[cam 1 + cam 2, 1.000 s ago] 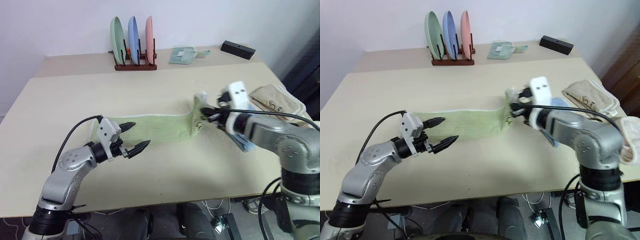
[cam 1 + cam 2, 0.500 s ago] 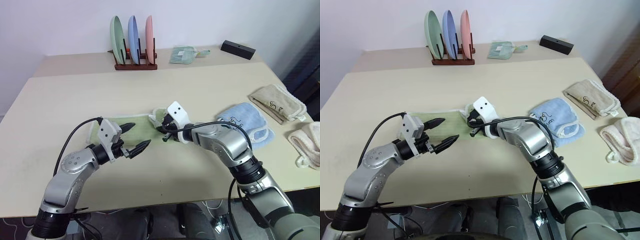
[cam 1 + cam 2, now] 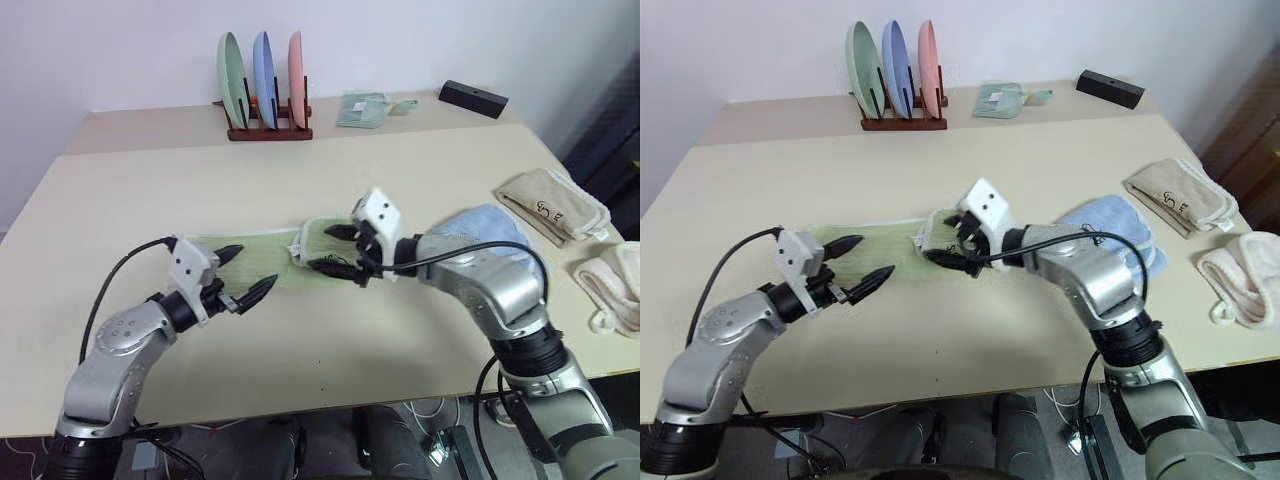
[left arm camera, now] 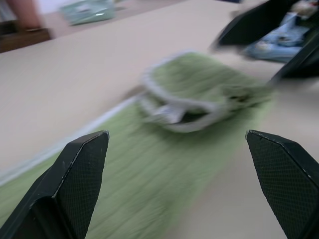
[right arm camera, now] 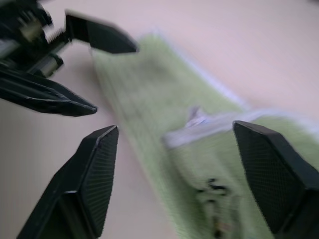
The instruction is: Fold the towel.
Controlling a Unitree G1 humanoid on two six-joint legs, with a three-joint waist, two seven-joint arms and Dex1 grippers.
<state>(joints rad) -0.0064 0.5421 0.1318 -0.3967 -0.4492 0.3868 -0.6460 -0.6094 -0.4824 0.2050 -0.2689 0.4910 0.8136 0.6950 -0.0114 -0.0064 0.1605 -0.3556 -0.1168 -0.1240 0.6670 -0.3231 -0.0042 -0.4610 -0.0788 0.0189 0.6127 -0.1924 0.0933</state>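
While towel (image 3: 300, 245) lies half-folded, both tools (left (image 3: 248, 274), right (image 3: 334, 249)) gape, empty.

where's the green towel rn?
In the head views the green towel lies mid-table, its right end folded over onto itself, between the open left gripper and the open right gripper, left of the light blue towel.

No readable text (towel marks too small to read)

Beige table (image 3: 150, 190) against white wall (image 3: 120, 50)
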